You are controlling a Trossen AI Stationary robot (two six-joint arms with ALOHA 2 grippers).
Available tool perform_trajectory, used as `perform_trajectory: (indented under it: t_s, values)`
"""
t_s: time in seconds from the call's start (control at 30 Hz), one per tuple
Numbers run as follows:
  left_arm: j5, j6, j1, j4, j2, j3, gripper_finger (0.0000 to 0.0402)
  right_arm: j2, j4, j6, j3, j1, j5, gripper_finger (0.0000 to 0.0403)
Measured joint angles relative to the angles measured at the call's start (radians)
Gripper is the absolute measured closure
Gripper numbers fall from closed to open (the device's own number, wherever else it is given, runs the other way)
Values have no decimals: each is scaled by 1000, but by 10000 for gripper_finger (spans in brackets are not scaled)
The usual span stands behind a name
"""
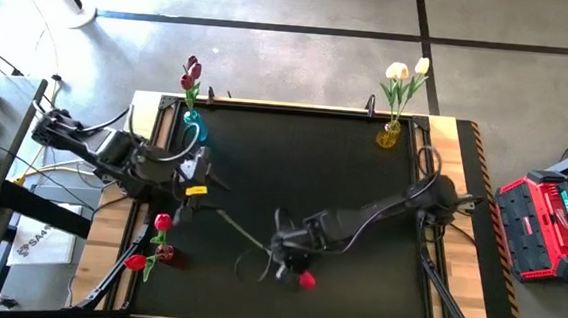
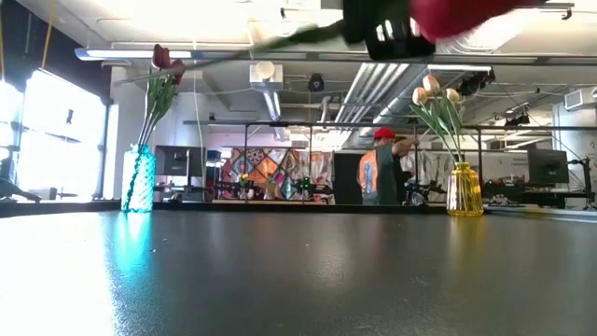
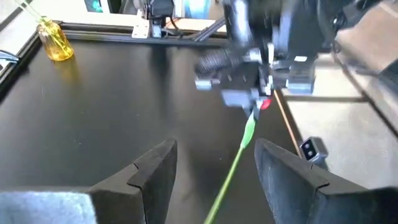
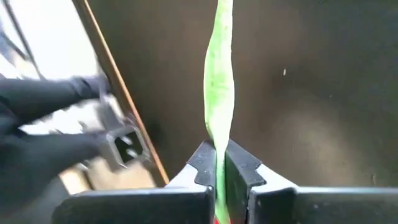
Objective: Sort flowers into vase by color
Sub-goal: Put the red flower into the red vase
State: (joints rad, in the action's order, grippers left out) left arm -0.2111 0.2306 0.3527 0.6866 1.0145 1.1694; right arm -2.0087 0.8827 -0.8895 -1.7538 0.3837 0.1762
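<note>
My right gripper (image 1: 290,263) is shut on a red flower (image 1: 306,279) above the table's near middle. The flower's green stem (image 1: 244,231) runs toward my left gripper (image 1: 209,186), which stands open at the left. In the left wrist view the stem (image 3: 231,171) shows between the open fingers (image 3: 152,171) without touching them. Two red flowers (image 1: 162,222) stand in a small vase (image 1: 165,256) near left. Dark red flowers (image 1: 191,72) stand in the blue vase (image 1: 194,129) far left. Cream ones (image 1: 406,72) stand in the yellow vase (image 1: 389,136) far right. My right gripper pinches the stem close below the red head, on its green leafy part (image 4: 219,134), between its two fingers. The fingers slant down from the table's right and lie across the stem. The flower (image 2: 457,14) is lifted clear of the table, lying roughly level.
Wooden strips and a black frame (image 1: 462,192) border the dark mat. A red and black case (image 1: 548,228) stands on the floor at the right. In the low view a person (image 2: 381,168) stands in the room far behind the table.
</note>
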Motion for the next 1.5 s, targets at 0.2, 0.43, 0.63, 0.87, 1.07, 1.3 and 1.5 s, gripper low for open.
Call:
perform_trajectory:
  t_s: [0.2, 0.43, 0.63, 0.87, 1.07, 1.3, 1.5]
  values:
    - [0, -60, 0, -1, 52, 0, 197, 67, -58, -164, 0, -60, -21, 402]
    - [-14, -206, 2, -2, 84, 0, 197, 87, -224, -284, 0, -124, 34, 402]
    - [-19, -417, 3, -2, 87, 0, 197, 87, -354, -335, 0, -168, 184, 402]
    - [-10, -580, 9, 15, 87, -1, 197, 86, -500, -361, 0, -198, 280, 402]
    - [-8, -608, 10, 29, 87, -1, 197, 87, -649, -413, 0, -239, 270, 402]
    - [-89, -609, 10, 29, 87, -1, 218, 87, -721, -454, 0, -260, 232, 402]
    - [-106, -607, 10, 26, 81, -1, 260, 86, -725, -480, 0, -260, 157, 402]
